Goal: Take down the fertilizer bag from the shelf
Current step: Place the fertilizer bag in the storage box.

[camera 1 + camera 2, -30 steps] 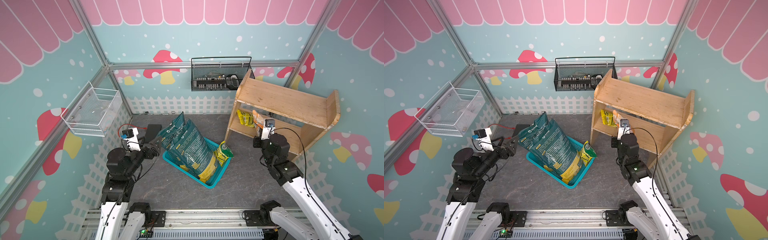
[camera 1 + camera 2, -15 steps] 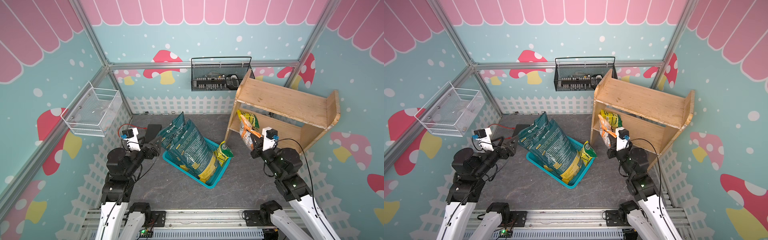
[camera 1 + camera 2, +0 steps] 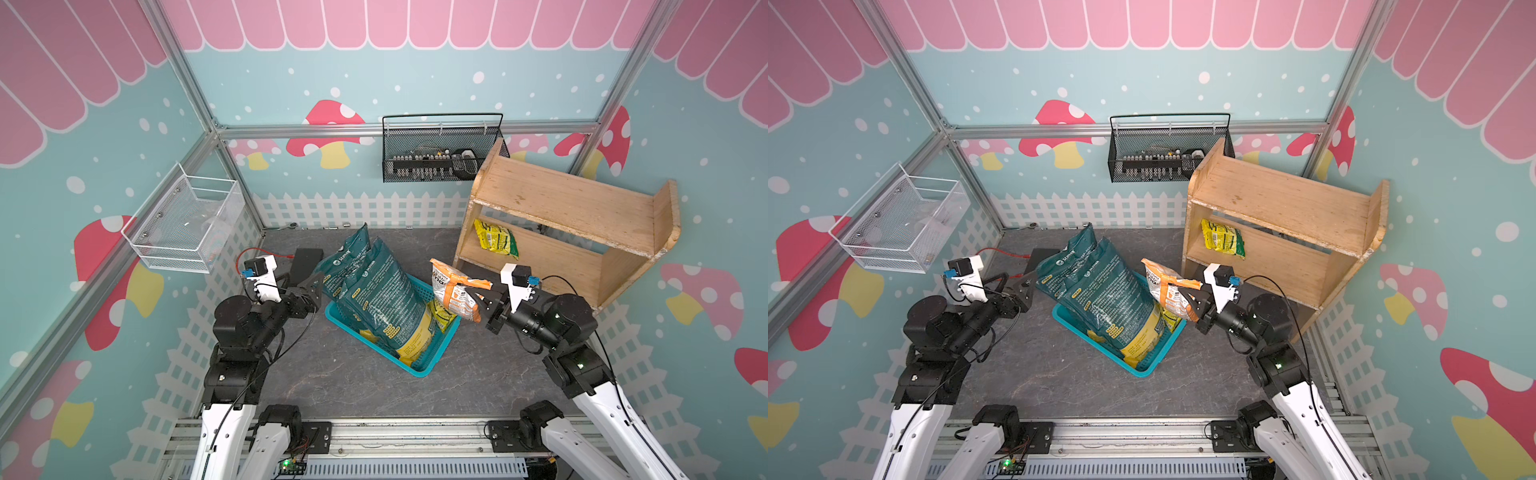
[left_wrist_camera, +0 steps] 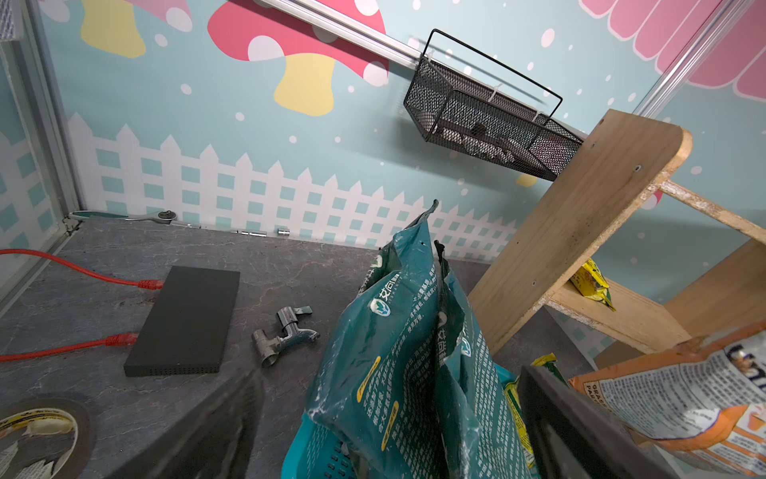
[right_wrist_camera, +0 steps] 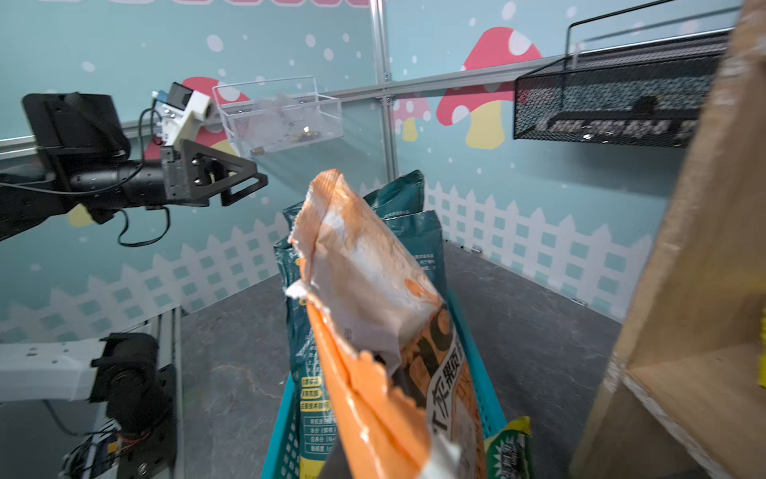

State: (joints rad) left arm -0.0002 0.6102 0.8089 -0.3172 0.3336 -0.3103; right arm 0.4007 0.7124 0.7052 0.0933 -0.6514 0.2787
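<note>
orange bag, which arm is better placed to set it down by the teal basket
Right. The right gripper is shut on the orange bag, clear of the shelf and close to the teal basket. The left gripper is open and empty, across the green bags.

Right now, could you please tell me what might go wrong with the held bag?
The right gripper pinches the orange bag by one end only, so it may slip. Its top looks torn open, so tilting could spill contents. The leaning teal bags stand close by; lowering could topple them.
</note>
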